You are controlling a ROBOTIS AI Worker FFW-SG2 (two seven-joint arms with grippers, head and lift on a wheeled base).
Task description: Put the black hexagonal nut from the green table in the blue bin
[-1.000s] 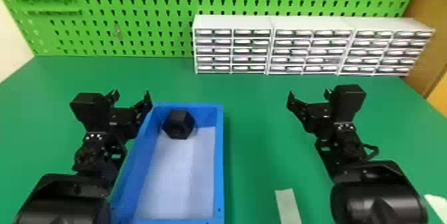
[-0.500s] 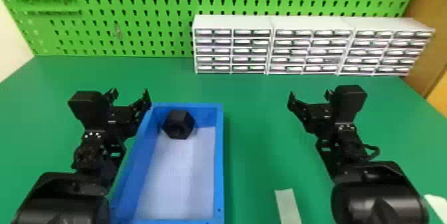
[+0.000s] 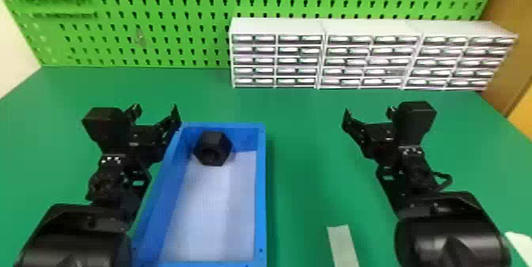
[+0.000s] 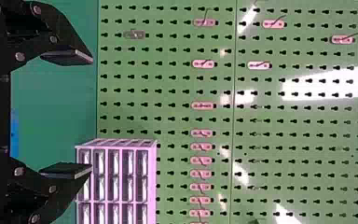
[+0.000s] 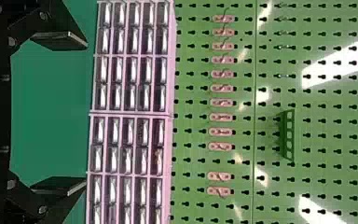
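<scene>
Measuring from the jaws in the head view, the nut (image 3: 213, 148) lies to the right of the left gripper (image 3: 155, 109) and a little back toward the robot, past the bin's near side wall, while it sits well off to the left of the right gripper (image 3: 369, 112). So the left arm is the nearer by far. The nut is already in the bin (image 3: 261, 199), at the end by the left jaws, with its hole turned roughly back toward the robot; it looks about as wide as it is long, so its flats would matter more than any long axis. Both pairs of jaws stand spread, pointing away over the green table (image 3: 301, 147), and neither has hold of the nut. In the left wrist view the two fingers (image 4: 67, 171) are wide apart with no thing pinched; a blue strip, likely the bin, shows back by the palm, and the drawers (image 4: 116, 179) stand beyond the tips. In the right wrist view that gripper's jaws are likewise parted, holding nothing, with drawers ahead of them. I judge the placing done: no grasp is called for, and the left jaws need only keep off the bin's rim if they move.
</scene>
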